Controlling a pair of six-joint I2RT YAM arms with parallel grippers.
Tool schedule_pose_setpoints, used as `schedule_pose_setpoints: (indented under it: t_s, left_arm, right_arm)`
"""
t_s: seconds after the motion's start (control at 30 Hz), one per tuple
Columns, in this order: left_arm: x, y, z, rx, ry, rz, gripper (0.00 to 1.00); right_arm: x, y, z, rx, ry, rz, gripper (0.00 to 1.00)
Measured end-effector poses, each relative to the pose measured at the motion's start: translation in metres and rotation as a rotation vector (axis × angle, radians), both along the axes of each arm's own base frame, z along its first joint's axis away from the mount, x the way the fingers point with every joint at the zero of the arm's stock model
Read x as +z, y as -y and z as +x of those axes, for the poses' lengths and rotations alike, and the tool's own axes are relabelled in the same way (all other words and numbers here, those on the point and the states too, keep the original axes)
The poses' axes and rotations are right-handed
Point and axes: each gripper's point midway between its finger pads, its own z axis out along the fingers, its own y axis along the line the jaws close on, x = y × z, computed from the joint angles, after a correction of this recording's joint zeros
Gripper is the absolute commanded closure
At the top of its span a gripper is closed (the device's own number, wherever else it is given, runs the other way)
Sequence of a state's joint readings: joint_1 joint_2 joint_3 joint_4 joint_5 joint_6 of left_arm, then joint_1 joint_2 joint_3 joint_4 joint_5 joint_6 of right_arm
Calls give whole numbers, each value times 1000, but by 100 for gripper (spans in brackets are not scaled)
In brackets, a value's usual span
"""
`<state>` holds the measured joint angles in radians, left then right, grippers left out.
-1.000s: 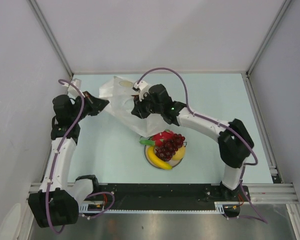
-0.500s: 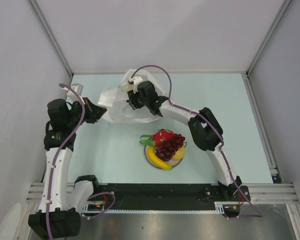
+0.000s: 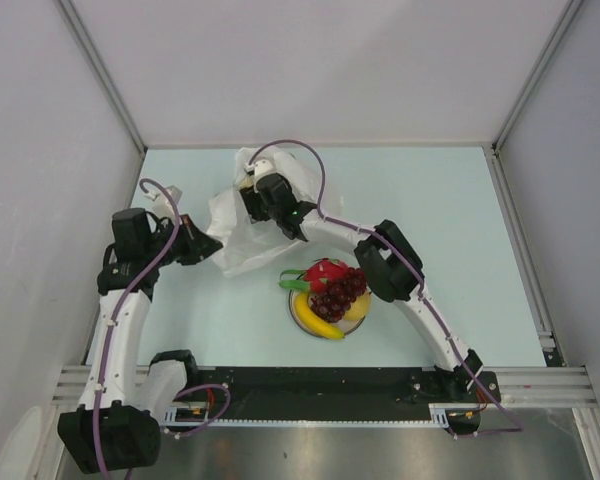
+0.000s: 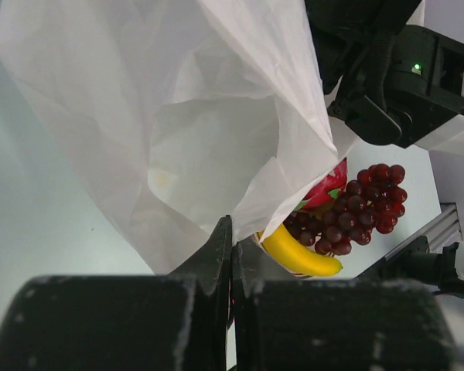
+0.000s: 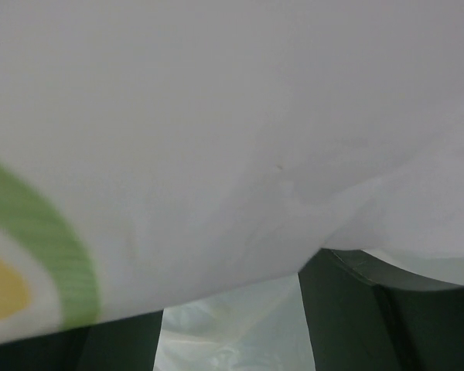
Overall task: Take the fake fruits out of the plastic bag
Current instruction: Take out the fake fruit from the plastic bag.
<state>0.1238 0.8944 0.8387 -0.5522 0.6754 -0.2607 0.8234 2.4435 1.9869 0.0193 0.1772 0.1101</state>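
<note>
The fake fruits lie piled on a round plate [image 3: 294,312]: banana [image 3: 320,325], lemon [image 3: 359,306], grapes [image 3: 340,288] and a red fruit [image 3: 323,271]. The crinkly white plastic bag [image 3: 242,228] lies slumped behind and left of them, apart from the plate. My left gripper [image 3: 204,246] is shut on the bag's left edge [image 4: 240,209]; past it the left wrist view shows the banana [image 4: 298,253] and grapes [image 4: 356,205]. My right gripper [image 3: 252,192] hovers over the bag's back part, jaws apart [image 5: 232,325], with bag film [image 5: 232,139] draped across the fingers [image 5: 371,309].
The table [image 3: 430,200] is pale blue-green with grey walls on three sides. A black rail [image 3: 310,380] with the arm bases runs along the near edge. The right arm [image 3: 390,265] stretches past the plate's right side.
My right gripper has swung back and to the left over the bag and its jaws have spread. The bag has come off the plate side and bunched up at the back left.
</note>
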Motion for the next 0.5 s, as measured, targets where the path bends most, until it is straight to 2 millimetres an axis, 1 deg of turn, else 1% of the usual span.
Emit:
schedule_pose_setpoints:
  t_s: [0.13,0.23,0.3,0.4,0.5]
  left_arm:
    - [-7,2,-7,-17,-34,-3,100]
    - [-10,4,-13,-41,-47,-1,100]
    - [-11,7,-17,-64,-51,0,100]
    - [-12,10,-23,-94,-54,3,100]
    - [-15,10,-27,-113,-60,17,100]
  right_arm:
    - [-10,7,12,-39,-8,-3,36]
    - [-14,8,22,-55,-5,9,37]
    - [-16,5,29,-57,0,16,37]
    - [-19,-1,39,-62,8,28,40]
    - [-20,-9,51,-68,14,42,49]
